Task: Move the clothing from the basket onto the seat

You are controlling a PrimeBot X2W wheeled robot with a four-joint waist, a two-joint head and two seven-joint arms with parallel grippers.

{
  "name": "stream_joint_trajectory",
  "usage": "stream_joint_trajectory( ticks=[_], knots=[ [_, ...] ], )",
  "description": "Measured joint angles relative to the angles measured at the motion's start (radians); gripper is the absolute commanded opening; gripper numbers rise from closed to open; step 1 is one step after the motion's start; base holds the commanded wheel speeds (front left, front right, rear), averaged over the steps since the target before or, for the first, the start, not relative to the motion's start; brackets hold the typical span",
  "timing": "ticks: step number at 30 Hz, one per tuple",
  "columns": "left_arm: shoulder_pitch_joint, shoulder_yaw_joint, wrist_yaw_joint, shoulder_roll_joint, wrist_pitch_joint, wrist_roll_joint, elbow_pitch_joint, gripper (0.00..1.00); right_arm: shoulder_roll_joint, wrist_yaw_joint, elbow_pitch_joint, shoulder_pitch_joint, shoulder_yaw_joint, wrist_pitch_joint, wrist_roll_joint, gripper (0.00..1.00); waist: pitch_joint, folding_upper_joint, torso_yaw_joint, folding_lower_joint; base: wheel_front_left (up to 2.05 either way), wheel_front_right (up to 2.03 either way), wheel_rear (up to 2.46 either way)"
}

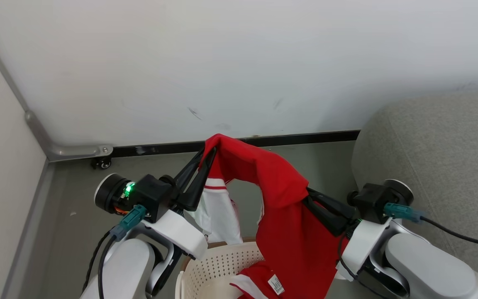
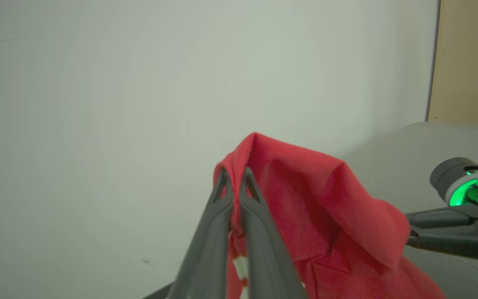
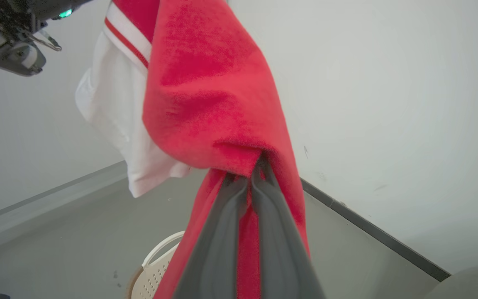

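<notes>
A red garment with white panels, the clothing, hangs lifted above the cream perforated basket at the bottom centre of the head view. My left gripper is shut on its highest fold, seen close in the left wrist view. Lower and to the right, my right gripper is shut on another fold of the clothing, its fingers wrapped in red cloth. The garment's lower end with a sewn-in label still droops into the basket. The grey seat stands at the right.
A white wall with a dark baseboard runs behind the basket. A metal rail with a small castor sits at the left corner. Grey floor lies around the basket. A black cable trails from my right wrist.
</notes>
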Motion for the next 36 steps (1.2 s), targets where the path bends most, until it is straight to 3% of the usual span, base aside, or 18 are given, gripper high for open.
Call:
stream_joint_trajectory(
  ticks=[7,8,9,10,11,36],
  knots=[
    [0.026,0.006,0.000,0.003,0.000,-0.010,0.029,0.00,-0.016,0.000,-0.036,0.015,-0.053,-0.004,0.040,0.00,0.004,0.0000,-0.033,0.0000,0.00,0.00,0.00],
    [0.030,0.009,0.000,0.003,0.000,-0.013,0.032,0.31,-0.020,0.000,-0.039,0.016,-0.061,-0.004,0.042,0.00,0.004,0.0000,-0.038,0.0000,0.00,0.00,0.00],
    [0.035,0.010,0.000,0.003,0.000,-0.020,0.037,0.49,-0.023,0.000,-0.044,0.016,-0.066,-0.004,0.048,0.00,0.005,0.0000,-0.042,0.0001,0.00,0.00,0.00],
    [0.039,0.011,0.000,0.002,0.000,-0.029,0.040,0.89,-0.026,0.000,-0.049,0.017,-0.068,-0.005,0.049,0.00,0.006,0.0000,-0.046,0.0000,0.00,0.00,0.00],
    [0.042,0.012,-0.001,0.002,0.000,-0.036,0.044,1.00,-0.027,0.000,-0.053,0.017,-0.071,-0.006,0.049,0.00,0.006,0.0000,-0.049,0.0001,0.00,0.00,0.00],
    [0.142,-0.032,-0.040,0.026,-0.013,-0.072,0.054,1.00,-0.126,0.000,-0.072,0.061,-0.216,-0.007,0.054,0.00,-0.004,0.0000,-0.094,0.0000,0.00,0.00,0.00]
  ],
)
